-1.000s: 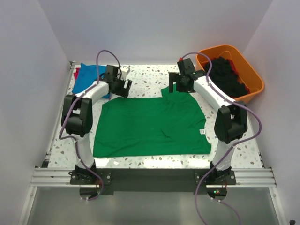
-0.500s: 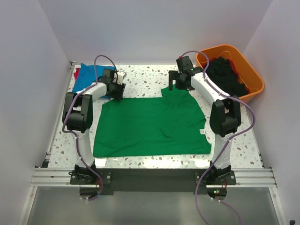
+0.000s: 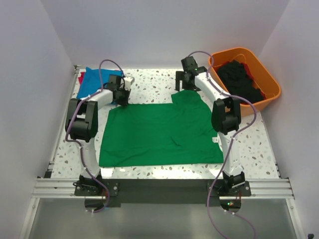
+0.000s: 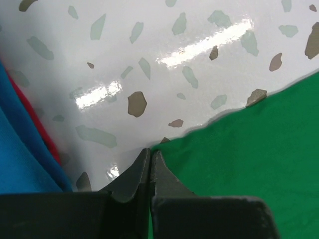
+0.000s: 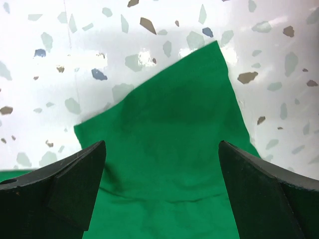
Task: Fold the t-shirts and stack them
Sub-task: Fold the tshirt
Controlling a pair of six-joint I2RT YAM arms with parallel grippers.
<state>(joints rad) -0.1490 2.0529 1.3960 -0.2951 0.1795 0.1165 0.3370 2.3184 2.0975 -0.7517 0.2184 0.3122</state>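
A bright green t-shirt lies spread flat on the speckled table, with one sleeve poking out at its far right. My left gripper is at the shirt's far left corner, jaws pressed together on the cloth edge; in the left wrist view the gripper shows green just to the right of its fingers. My right gripper hangs open over the sleeve, its fingers well apart and touching nothing. Blue and red t-shirts lie stacked at the far left.
An orange tub at the far right holds black t-shirts. In the left wrist view the blue and red cloth lies just left of the fingers. White walls close in the table on three sides.
The left gripper has come down on the green shirt's far left corner and closed from open to shut. The right gripper moved a little farther back over the sleeve, still open.
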